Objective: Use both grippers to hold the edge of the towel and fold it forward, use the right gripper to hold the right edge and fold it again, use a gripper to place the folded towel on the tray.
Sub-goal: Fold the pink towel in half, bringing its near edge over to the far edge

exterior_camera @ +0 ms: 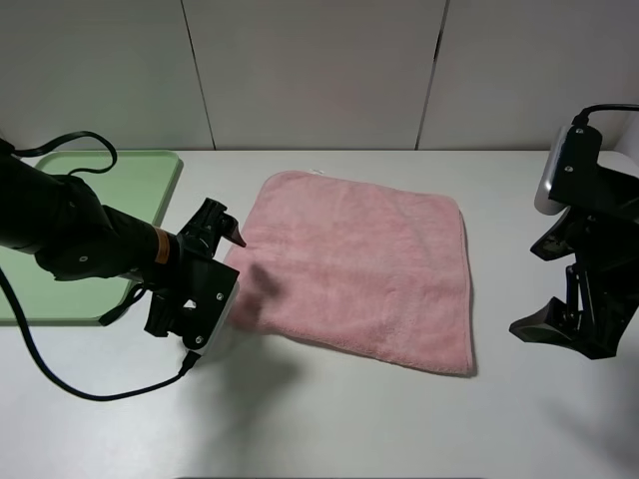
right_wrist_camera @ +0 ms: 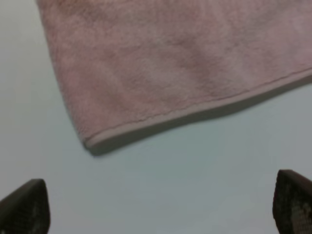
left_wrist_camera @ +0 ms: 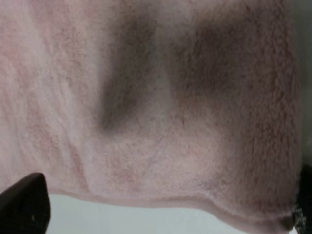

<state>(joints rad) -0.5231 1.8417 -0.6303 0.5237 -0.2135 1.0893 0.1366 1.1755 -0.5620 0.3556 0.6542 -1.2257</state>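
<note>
High camera: the towel (exterior_camera: 359, 269) lies flat and unfolded in the middle of the table (exterior_camera: 329, 429), and the tray (exterior_camera: 120, 175) waits by the left edge. My left pincer (exterior_camera: 222, 226) hovers released at the cloth's left side. The right pincer (exterior_camera: 527, 289) hangs released near the right edge, well apart from the cloth.

Left wrist: the jaws stand wide, straddling the edge of the towel (left_wrist_camera: 161, 201), which I judge ready for pinching.

Right wrist: the jaws stand wide over bare table, grasping nothing.
</note>
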